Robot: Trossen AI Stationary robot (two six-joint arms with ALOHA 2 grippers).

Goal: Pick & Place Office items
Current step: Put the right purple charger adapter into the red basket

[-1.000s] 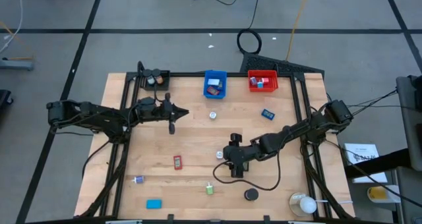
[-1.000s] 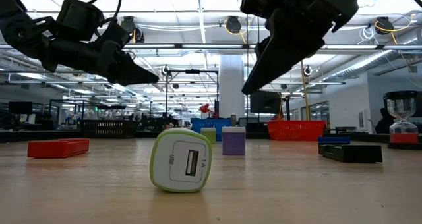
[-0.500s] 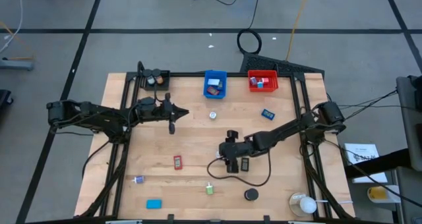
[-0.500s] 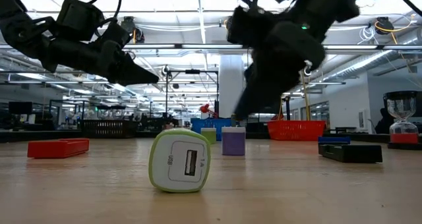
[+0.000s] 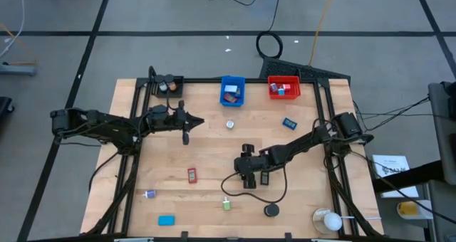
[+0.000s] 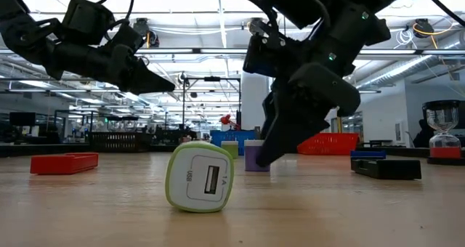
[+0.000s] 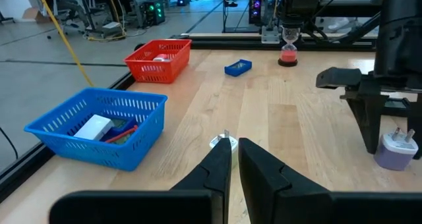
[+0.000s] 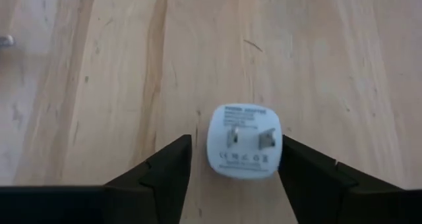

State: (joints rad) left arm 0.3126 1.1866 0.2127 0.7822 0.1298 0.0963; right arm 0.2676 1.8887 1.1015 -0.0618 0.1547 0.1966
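Two hands in play, but only the right hand point(image 5: 242, 172) is doing anything. A second ago it was hanging higher and a bit further toward the near-right part of the surface point(image 5: 206, 149); now it has swung over and dropped right onto the little white-lilac plug adapter point(image 8: 244, 140). From the wrist cam the adapter sits prongs-up dead between the fingers point(image 8: 169, 163), which are spread on either side with a small gap each way, not touching yet as far as I can see. They look like they're starting to come in.

So I'd say the reach is basically done and the pinch is next, then a carry to one of the bins, blue bin point(image 5: 232, 90) or red bin point(image 5: 283, 87), both well beyond the hand.

Left hand point(image 5: 186, 136) hasn't budged, fingers pressed together with nothing in them, hovering over bare wood well off to the side. The green-rimmed USB charger point(image 6: 199, 177) sits just near-side of the right hand, untouched.
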